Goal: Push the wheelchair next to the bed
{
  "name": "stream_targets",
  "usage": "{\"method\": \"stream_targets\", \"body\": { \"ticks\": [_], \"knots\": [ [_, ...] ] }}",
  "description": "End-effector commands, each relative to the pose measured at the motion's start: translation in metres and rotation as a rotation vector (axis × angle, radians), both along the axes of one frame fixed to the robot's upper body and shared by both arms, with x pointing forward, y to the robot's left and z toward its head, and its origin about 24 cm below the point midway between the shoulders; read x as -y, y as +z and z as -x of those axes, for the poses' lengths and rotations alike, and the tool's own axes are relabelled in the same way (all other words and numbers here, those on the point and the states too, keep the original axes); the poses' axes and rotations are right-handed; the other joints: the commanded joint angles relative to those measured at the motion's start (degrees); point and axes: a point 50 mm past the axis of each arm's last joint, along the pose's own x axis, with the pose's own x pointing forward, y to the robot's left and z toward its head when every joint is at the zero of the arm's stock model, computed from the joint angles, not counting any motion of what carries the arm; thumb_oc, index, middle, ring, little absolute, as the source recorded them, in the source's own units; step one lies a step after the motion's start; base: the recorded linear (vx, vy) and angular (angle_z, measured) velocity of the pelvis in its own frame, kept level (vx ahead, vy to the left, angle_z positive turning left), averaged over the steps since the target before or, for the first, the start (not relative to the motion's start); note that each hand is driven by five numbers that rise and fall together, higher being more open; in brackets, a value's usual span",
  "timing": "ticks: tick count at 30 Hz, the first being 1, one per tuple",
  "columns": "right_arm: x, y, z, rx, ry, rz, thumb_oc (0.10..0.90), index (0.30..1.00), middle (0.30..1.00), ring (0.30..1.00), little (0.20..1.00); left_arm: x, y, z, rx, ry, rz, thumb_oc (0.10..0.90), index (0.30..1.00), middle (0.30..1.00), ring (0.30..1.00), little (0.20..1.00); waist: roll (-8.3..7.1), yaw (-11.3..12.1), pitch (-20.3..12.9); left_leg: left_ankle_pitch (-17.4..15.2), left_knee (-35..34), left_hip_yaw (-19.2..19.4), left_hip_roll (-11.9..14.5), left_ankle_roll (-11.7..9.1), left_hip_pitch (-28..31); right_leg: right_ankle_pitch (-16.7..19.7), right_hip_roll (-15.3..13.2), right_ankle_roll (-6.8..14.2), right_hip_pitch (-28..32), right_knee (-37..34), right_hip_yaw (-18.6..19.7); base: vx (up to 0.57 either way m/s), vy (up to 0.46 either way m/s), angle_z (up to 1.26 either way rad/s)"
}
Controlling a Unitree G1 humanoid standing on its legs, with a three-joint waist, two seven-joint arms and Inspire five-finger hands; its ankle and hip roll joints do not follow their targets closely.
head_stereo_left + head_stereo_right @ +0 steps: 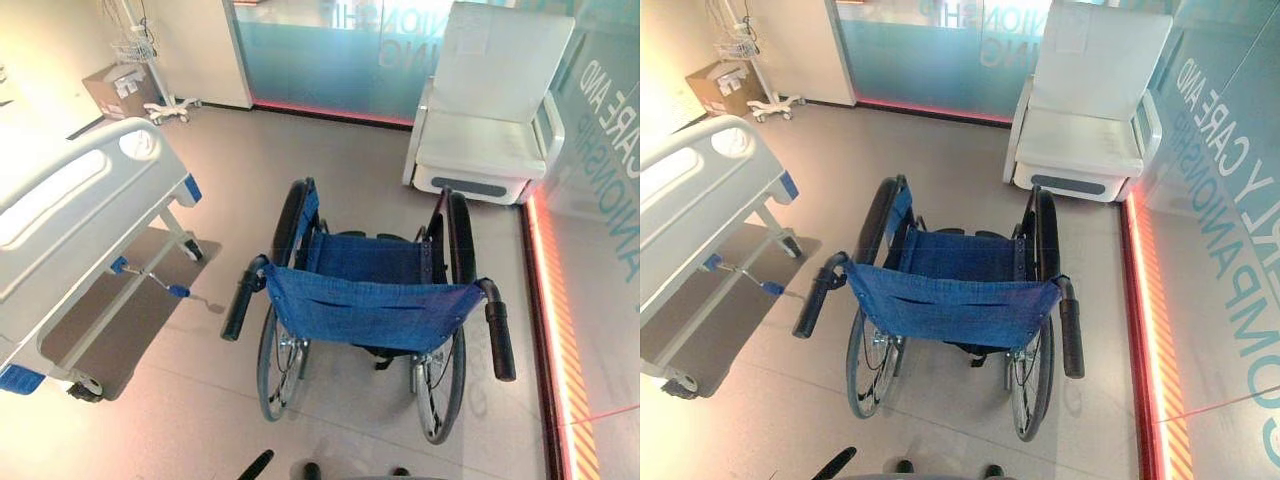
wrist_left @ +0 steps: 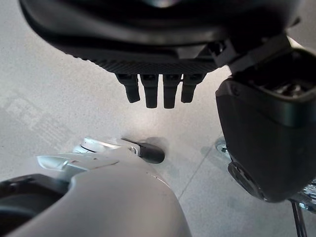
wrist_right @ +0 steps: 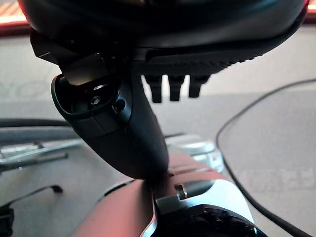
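The blue wheelchair (image 1: 370,310) stands well right of the bed (image 1: 70,230), an armchair (image 1: 490,110) beyond it. Left robot hand (image 2: 158,89) and right robot hand (image 3: 173,86) hang with relaxed fingers, holding nothing.
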Motion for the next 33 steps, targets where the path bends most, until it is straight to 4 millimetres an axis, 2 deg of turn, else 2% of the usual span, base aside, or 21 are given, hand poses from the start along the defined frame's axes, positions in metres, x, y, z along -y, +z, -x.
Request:
{"method": "stream_targets", "body": {
  "ticks": [1,10,17,18,21,25,27,28,30,31,33],
  "knots": [
    [-0.019,-0.002,-0.014,0.016,0.077,-0.074,0.8,0.9,0.9,0.9,0.9,0.013,-0.001,-0.014,0.007,-0.022,0.008,0.8,0.9,0.9,0.9,0.9,0.44,0.5,1.5,-1.8,0.2,0.6,-0.3,-0.7,-1.4,3.6,-1.2,-0.6,-2.9,0.7,0.3,0.0,0.0,0.0],
    [-0.01,0.0,-0.019,0.046,0.027,0.004,0.8,0.9,0.9,0.9,0.9,0.003,0.001,-0.016,0.026,0.019,-0.049,0.8,0.9,0.9,0.9,0.9,0.59,0.0,1.3,-1.9,0.2,0.7,-0.2,-0.8,-0.9,3.6,-1.1,-0.7,-2.4,0.5,0.6,0.0,0.0,0.0],
    [0.03,0.015,-0.04,0.199,-0.21,0.186,0.8,0.9,0.9,0.9,0.9,-0.032,0.013,-0.027,0.123,0.172,-0.157,0.8,0.9,0.9,0.9,0.9,0.87,-0.5,1.0,-2.1,0.2,1.0,0.0,-0.8,-0.5,3.6,-0.9,-0.4,-2.1,0.2,1.2,0.0,0.0,0.0],
    [0.044,0.022,-0.047,0.257,-0.259,0.233,0.8,0.9,0.9,0.9,0.9,-0.047,0.019,-0.033,0.159,0.204,-0.191,0.8,0.9,0.9,0.9,0.9,0.91,-0.6,0.8,-2.2,0.2,1.1,0.1,-0.8,-0.6,3.6,-0.8,-0.3,-2.1,0.2,1.2,0.0,0.0,0.0],
    [0.069,0.037,-0.059,0.363,-0.323,0.312,0.8,0.9,0.9,0.9,0.9,-0.071,0.033,-0.043,0.225,0.244,-0.26,0.8,0.9,0.9,0.9,0.9,0.85,-0.6,0.3,-2.2,0.2,1.2,0.2,-0.9,-0.7,3.7,-0.7,-0.2,-2.1,-0.1,1.2,0.0,0.0,0.0],
    [0.089,0.054,-0.073,0.47,-0.372,0.393,0.8,0.9,0.9,0.9,0.9,-0.092,0.048,-0.053,0.296,0.265,-0.322,0.8,0.9,0.9,0.9,0.9,0.67,-0.5,0.1,-2.1,0.2,1.3,0.2,-1.0,-0.7,3.8,-0.8,-0.2,-2.1,-0.1,1.0,0.0,0.0,0.0],
    [0.109,0.078,-0.09,0.569,-0.383,0.466,0.8,0.9,0.9,0.9,0.9,-0.109,0.064,-0.068,0.373,0.299,-0.356,0.8,0.9,0.9,0.9,0.9,0.6,-0.6,0.1,-2.0,0.2,1.3,0.2,-1.0,-0.8,3.9,-0.8,-0.2,-2.1,-0.1,0.9,0.0,0.0,0.0],
    [0.112,0.083,-0.094,0.59,-0.386,0.478,0.8,0.9,0.9,0.9,0.9,-0.111,0.068,-0.071,0.394,0.305,-0.363,0.8,0.9,0.9,0.9,0.9,0.6,-0.6,0.1,-2.0,0.2,1.3,0.2,-1.1,-0.8,4.0,-0.8,-0.2,-2.1,-0.1,0.9,0.0,0.0,0.0],
    [0.123,0.111,-0.113,0.703,-0.409,0.55,0.8,0.9,0.9,0.9,0.9,-0.12,0.086,-0.088,0.494,0.325,-0.392,0.8,0.9,0.9,0.9,0.9,0.57,-0.7,0.1,-2.1,0.2,1.3,0.2,-1.1,-0.7,4.1,-0.9,-0.2,-2.0,-0.2,0.8,0.0,0.0,0.0],
    [0.124,0.114,-0.114,0.716,-0.413,0.558,0.8,0.9,0.9,0.9,0.9,-0.121,0.088,-0.089,0.505,0.326,-0.395,0.8,0.9,0.9,0.9,0.9,0.57,-0.7,0.1,-2.1,0.2,1.3,0.2,-1.1,-0.7,4.1,-0.9,-0.2,-1.9,-0.2,0.8,0.0,0.0,0.0],
    [0.129,0.134,-0.123,0.806,-0.428,0.625,0.8,0.9,0.9,0.9,0.9,-0.125,0.1,-0.098,0.577,0.33,-0.424,0.8,0.9,0.9,0.9,0.9,0.61,-0.9,0.1,-2.1,0.2,1.2,0.1,-1.0,-0.6,4.1,-0.9,-0.2,-1.8,-0.2,0.9,0.0,0.0,0.0]
  ]
}}
